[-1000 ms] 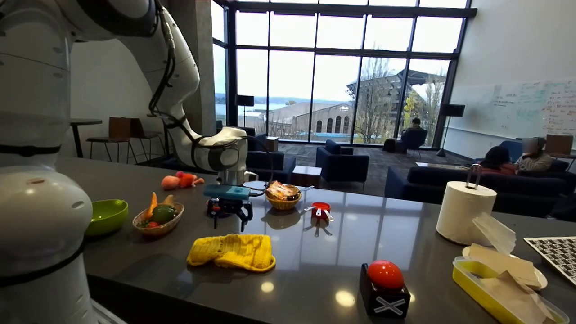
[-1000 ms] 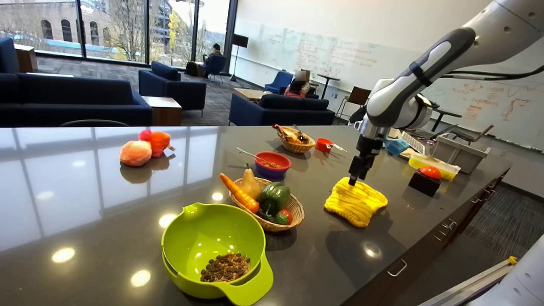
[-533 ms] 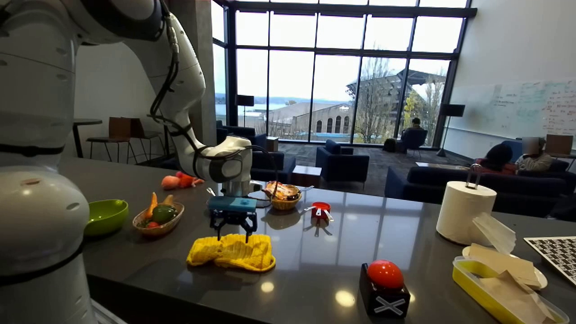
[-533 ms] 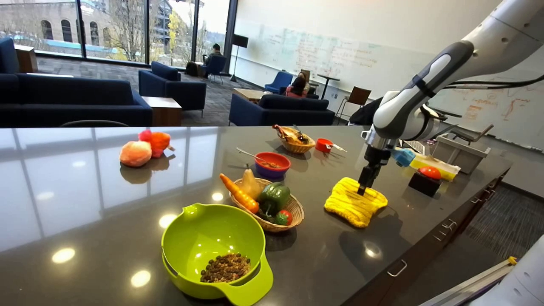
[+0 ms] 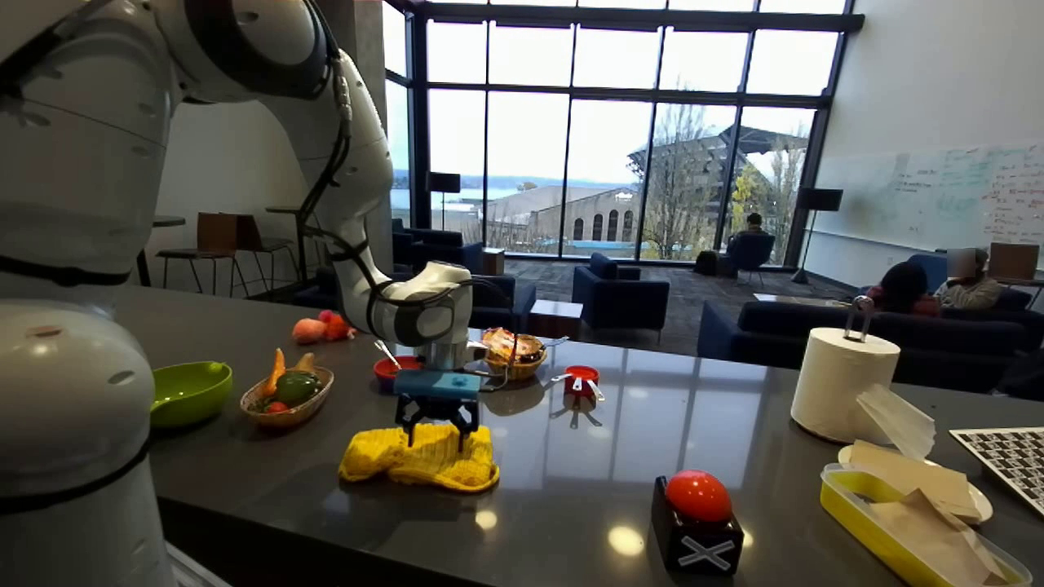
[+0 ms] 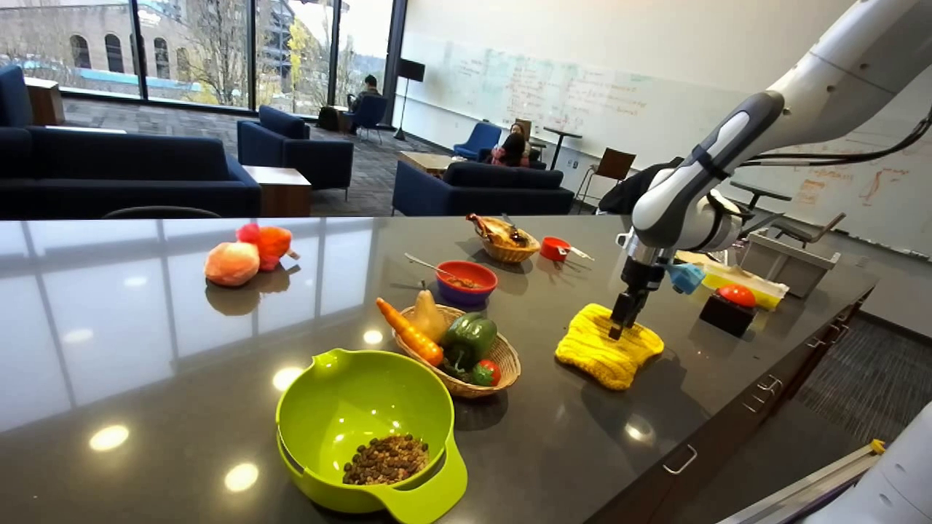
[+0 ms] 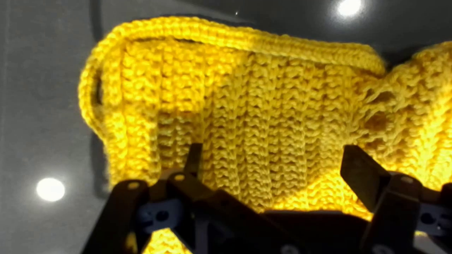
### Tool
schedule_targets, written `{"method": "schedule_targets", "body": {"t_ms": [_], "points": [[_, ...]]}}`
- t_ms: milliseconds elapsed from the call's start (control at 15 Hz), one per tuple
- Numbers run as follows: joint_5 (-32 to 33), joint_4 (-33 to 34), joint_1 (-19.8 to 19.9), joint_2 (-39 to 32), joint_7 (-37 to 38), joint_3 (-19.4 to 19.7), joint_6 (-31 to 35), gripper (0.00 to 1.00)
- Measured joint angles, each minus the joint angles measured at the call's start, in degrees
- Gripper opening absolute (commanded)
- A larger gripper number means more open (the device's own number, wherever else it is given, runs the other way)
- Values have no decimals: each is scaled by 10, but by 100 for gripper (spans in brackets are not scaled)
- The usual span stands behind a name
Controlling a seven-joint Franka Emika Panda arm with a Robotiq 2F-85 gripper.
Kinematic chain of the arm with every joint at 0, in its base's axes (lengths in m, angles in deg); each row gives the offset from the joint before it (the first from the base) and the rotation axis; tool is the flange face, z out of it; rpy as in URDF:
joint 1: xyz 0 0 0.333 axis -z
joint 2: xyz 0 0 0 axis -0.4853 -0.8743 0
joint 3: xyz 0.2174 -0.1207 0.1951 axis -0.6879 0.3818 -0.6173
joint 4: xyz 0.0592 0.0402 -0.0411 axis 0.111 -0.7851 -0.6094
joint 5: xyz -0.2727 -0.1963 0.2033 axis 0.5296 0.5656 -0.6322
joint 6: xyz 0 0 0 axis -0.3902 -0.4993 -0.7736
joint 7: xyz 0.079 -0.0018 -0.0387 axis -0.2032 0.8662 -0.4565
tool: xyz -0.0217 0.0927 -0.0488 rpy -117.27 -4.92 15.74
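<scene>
Over one yellow cloth point(image 7: 247, 95) hangs one gripper point(image 7: 273, 148), two fingers point(image 7: 362, 176) spread.

Past 1 s | fingers point(image 7: 363, 176) lower, nearer yellow cloth point(image 7: 268, 106) | red bowl point(image 5: 388, 373) less hidden in an exterior view

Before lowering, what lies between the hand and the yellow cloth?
The wrist view shows nothing between the open hand and the yellow cloth; contact is unclear.

You've got a yellow crocheted cloth point(image 7: 261, 123) lying on the dk. gray table point(image 6: 524, 451): ribbed, w/ thick corded border point(image 7: 226, 36), rumpled & humped up, gathered in part-way along its length.
</scene>
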Motion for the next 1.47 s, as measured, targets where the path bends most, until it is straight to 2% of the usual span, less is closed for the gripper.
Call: {"method": "schedule_targets", "body": {"t_ms": [133, 200, 267, 333, 533, 933, 1467], "points": [[-8, 9, 2, -17, -1, -11, -1, 100], [-9, 11, 2, -26, -1, -15, -1, 93], [-9, 13, 2, -34, 0, -19, -1, 74], [-9, 15, 2, -43, 0, -22, 0, 71], [-8, 20, 5, -41, 1, -23, -1, 53], [-3, 23, 10, -34, 1, -17, -1, 1], [2, 20, -4, -10, 24, -20, -6, 2]]}}
